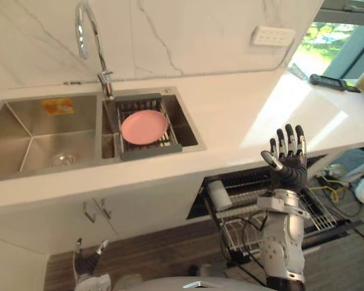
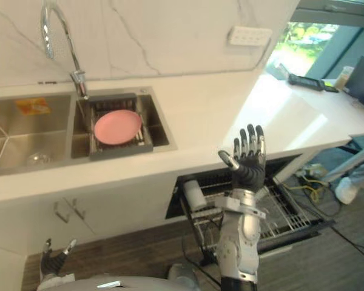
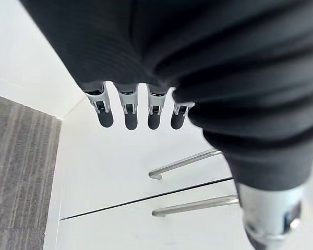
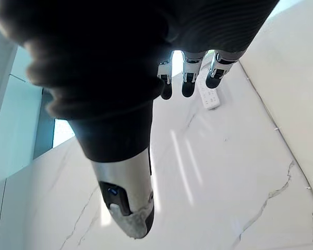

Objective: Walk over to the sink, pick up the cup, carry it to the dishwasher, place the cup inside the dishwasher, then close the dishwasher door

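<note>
My right hand hangs raised, fingers apart and empty; the cup lies in the pulled-out dishwasher rack; shutting against that rack could jam; left hand low, fingers loose.

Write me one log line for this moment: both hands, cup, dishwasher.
left hand: open, low | right hand: open, raised | cup: in dishwasher rack | dishwasher: open
</note>
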{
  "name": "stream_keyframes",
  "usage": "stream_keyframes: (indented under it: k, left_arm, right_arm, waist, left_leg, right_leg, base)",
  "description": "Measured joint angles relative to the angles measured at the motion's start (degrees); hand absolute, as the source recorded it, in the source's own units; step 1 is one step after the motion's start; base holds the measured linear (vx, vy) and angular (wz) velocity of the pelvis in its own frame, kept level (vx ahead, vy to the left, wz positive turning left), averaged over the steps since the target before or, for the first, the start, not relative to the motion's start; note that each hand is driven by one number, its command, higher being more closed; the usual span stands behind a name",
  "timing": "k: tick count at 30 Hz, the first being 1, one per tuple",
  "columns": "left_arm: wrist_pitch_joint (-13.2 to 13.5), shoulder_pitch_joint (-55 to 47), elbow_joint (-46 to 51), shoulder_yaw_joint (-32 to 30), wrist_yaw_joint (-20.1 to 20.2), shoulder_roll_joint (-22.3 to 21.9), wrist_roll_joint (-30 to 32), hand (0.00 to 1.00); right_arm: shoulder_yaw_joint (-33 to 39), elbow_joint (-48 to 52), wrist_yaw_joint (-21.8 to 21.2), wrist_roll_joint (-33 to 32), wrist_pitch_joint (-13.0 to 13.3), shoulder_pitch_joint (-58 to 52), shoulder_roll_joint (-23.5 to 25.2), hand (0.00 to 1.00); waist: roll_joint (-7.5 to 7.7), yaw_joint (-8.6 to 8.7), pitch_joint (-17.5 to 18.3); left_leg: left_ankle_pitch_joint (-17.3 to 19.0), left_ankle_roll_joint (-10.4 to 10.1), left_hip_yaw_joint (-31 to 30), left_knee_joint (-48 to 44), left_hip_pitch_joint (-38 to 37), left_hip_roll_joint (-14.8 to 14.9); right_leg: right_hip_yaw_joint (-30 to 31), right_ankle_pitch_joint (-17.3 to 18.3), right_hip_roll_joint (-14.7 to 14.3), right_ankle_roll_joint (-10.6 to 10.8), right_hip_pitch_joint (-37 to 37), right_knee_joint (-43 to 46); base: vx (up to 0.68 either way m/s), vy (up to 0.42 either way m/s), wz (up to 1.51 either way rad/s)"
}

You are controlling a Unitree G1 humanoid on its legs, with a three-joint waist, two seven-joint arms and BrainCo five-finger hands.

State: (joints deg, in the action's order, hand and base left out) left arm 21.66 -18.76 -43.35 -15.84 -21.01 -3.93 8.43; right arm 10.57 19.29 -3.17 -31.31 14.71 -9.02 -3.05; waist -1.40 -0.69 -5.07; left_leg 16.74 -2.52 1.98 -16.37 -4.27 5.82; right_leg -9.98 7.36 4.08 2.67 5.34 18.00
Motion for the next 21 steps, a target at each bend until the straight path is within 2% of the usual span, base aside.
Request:
stream_keyframes:
  k: [2, 4, 8, 10, 12, 15, 17, 19, 20, 21]
  left_arm:
    - [-0.2, -0.5, -0.2, -0.3, 0.1, -0.2, 0.3, 0.0]
    - [-0.3, -1.1, -0.3, -2.5, -0.1, -0.6, 0.3, 0.0]
    - [-0.2, -1.1, -1.9, -3.4, -1.1, -0.7, 1.1, 0.0]
    - [-0.2, -1.0, -1.8, -4.3, -2.6, -0.8, 1.9, 0.0]
    - [-0.2, -1.1, -1.7, -4.2, -2.8, -0.8, 2.0, 0.0]
    - [-0.2, -1.2, -1.6, -3.8, -2.8, -0.7, 2.0, 0.0]
    - [-0.3, -1.2, -1.5, -3.5, -2.7, -0.7, 2.0, 0.0]
    - [-0.4, -1.4, -1.0, -3.2, -2.7, -0.8, 1.9, 0.0]
    - [-0.5, -1.7, -1.0, -3.1, -2.5, -0.5, 1.9, 0.0]
    - [-0.5, -2.4, -1.0, -2.3, -2.5, -0.6, 1.9, 0.0]
  right_arm:
    - [0.6, 0.6, -0.6, 0.0, -0.8, 0.5, 0.0, 0.0]
    - [0.9, 0.6, -1.8, 0.1, -2.3, 0.4, 0.2, 0.0]
    - [0.9, 3.1, -2.9, 0.1, -3.1, 0.1, 0.4, 0.0]
    - [1.0, 3.2, -3.9, 0.1, -3.5, -1.3, 0.6, 0.0]
    - [1.4, 3.4, -4.3, 0.1, -3.8, -2.8, 1.0, 0.0]
    - [3.6, 4.0, -4.3, 0.0, -3.7, -2.6, 0.3, 0.0]
    - [5.1, 4.8, -4.3, -0.4, -3.6, -1.9, 0.2, 0.0]
    - [5.4, 5.0, -4.3, -0.6, -3.6, -2.2, 0.3, 0.0]
    - [5.2, 5.0, -4.2, -0.6, -3.6, -2.3, 0.4, 0.0]
    - [5.0, 5.0, -4.2, -0.6, -3.5, -2.0, 0.3, 0.0]
  waist:
    - [-1.09, -0.57, 0.2]
    - [-1.09, -1.33, 0.2]
    - [-0.88, -1.19, 0.2]
    - [0.78, -1.23, -0.4]
    - [1.72, -1.19, -0.9]
    - [1.87, -1.99, -1.5]
    - [1.03, -2.2, -1.7]
    - [0.82, -2.28, -2.4]
    - [1.71, -2.46, -3.0]
    - [1.36, -2.73, -3.1]
  left_leg:
    - [-1.7, -0.2, -0.5, 2.7, -1.5, 0.4]
    - [-2.9, -0.2, -0.5, 4.5, -3.0, 1.0]
    - [-3.3, 0.2, -0.1, 4.5, -2.7, 1.2]
    - [-3.7, 0.6, 3.1, -0.3, 0.1, 0.7]
    - [-4.2, 0.9, 7.2, -7.4, 4.0, 1.0]
    - [-5.1, -0.6, 11.0, -10.2, 5.9, 1.0]
    - [-5.1, -0.7, 12.3, -8.2, 6.1, 0.5]
    - [-5.2, -0.7, 12.4, -9.3, 7.5, 0.3]
    - [-3.4, -0.2, 12.5, -12.8, 9.7, 0.6]
    - [-1.2, 0.4, 12.7, -11.9, 10.3, 1.8]
  right_leg:
    - [-0.3, -0.2, -0.8, -0.4, -0.7, -1.3]
    - [-0.9, -0.6, -1.5, -1.0, -2.6, -3.3]
    - [-2.8, -1.3, -1.3, -0.5, -5.4, -6.8]
    - [-5.2, -1.8, 0.1, -0.1, -7.7, -9.9]
    - [-8.1, -3.0, 1.1, 0.0, -10.0, -12.7]
    - [-11.2, -5.1, 2.3, 0.9, -13.3, -16.0]
    - [-11.9, -5.6, 2.5, 0.7, -13.2, -17.6]
    - [-12.4, -6.1, 2.7, 0.5, -13.2, -18.7]
    - [-12.1, -6.2, 3.2, 0.4, -13.3, -18.9]
    - [-11.2, -5.7, 3.5, 1.1, -13.2, -18.4]
  base:
    - [0.16, -0.13, 0.09]
    - [0.13, -0.099, 0.0]
    - [0.03, 0.001, 0.26]
    - [-0.03, 0.057, 0.56]
    - [-0.01, 0.04, 0.75]
    - [0.02, 0.066, 0.63]
    - [-0.03, 0.123, 0.36]
    - [-0.07, 0.143, 0.27]
    - [-0.04, 0.099, 0.09]
    - [-0.05, 0.124, -0.02]
